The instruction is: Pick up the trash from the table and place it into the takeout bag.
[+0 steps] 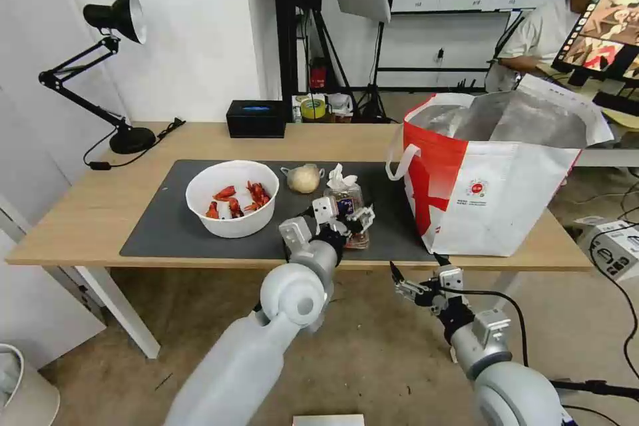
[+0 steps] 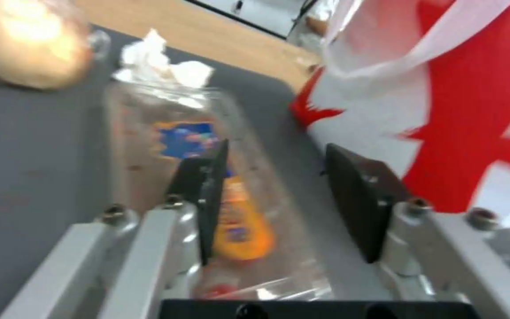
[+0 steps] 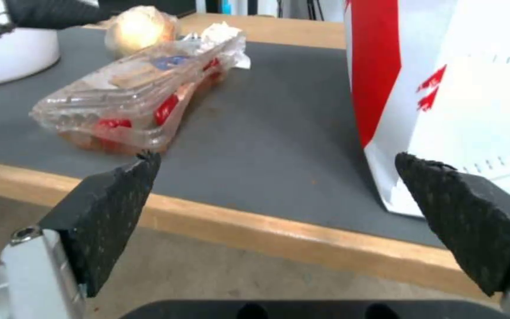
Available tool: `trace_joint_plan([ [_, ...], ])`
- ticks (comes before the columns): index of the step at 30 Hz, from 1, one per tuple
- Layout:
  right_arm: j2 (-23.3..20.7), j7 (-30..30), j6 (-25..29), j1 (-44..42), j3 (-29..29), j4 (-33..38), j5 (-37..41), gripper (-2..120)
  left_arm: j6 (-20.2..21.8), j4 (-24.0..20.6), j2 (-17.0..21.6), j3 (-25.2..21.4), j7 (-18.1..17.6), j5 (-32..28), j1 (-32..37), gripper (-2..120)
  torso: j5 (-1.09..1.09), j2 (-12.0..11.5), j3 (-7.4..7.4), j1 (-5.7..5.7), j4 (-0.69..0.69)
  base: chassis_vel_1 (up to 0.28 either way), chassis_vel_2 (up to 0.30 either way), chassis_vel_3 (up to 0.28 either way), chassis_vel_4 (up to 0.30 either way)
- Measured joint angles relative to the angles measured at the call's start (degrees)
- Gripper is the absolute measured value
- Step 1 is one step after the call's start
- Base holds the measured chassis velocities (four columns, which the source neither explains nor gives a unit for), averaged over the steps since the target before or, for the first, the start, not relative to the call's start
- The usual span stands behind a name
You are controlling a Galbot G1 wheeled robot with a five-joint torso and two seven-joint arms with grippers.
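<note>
While we scan from the desk's left end toward its right, these lines hold what we see.

Bowl: the white round bowl (image 1: 232, 198) of red shells sits on the dark mat (image 1: 166, 226), left of the mat's middle; we judge it stiff, fairly light, best taken at the rim.

Knotted bag: the small clear bag (image 1: 303, 178) lies behind the tray, soft and likely slippery; we would pinch its knot.

Tissue: the crumpled tissue (image 1: 341, 178) touches the tray's far end; featherlight, crushable.

Tray: the clear hinged tray (image 2: 208, 146) lies near the desk's front edge; thin, springy, easily cracked, so we would grip across its narrow width.

Left end effector (image 2: 279, 195): spread, hovering above the tray, not yet pinching.

Right end effector (image 3: 284, 212): spread wide, empty, below the front edge.

Takeout bag (image 1: 492, 180): upright, mouth open, at the desk's right end.
</note>
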Motion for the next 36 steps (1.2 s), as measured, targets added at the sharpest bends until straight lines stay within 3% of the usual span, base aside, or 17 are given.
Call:
trace_joint_plan([
  [4,0.07,0.02,-0.05,0.63,-0.22,-0.22,0.67,100,0.13,-0.72,4.35,-0.02,2.0,1.28,-0.31,27,0.0,0.0,-0.01,0.0,0.0,0.0,0.0,0.0,0.0],
  [6,0.1,0.01,-0.2,1.39,-0.41,-0.49,2.15,100,0.22,-0.48,6.43,-0.02,4.66,5.08,-0.42,17,0.0,0.0,-0.01,-0.01,0.0,0.0,0.0,0.0,0.0],
  [12,-0.9,0.0,-0.44,3.19,-0.91,-1.05,4.37,100,-0.27,0.0,9.22,1.39,9.24,8.91,-1.03,0,0.01,0.0,-0.01,-0.01,-0.01,0.0,0.0,0.0,0.0],
  [20,-1.62,-0.01,-0.74,4.27,-0.97,-1.62,7.24,100,-3.54,0.82,10.5,3.27,15.36,9.19,-2.99,0,0.01,0.0,-0.01,-0.01,-0.01,0.0,0.0,0.0,0.0],
  [27,-1.77,-0.23,-0.95,5.24,-0.98,-2.04,11.82,100,-4.22,2.72,11.48,5.65,18.18,9.11,-5.35,0,0.01,0.0,0.0,0.0,-0.01,0.0,0.0,0.0,0.0],
  [36,-3.51,-2.53,-0.55,9.66,-0.96,-3.49,29.38,100,-3.96,4.26,13.8,7.31,21.78,10.48,-6.87,0,0.01,0.0,0.0,0.0,-0.01,0.0,0.0,0.0,0.0],
])
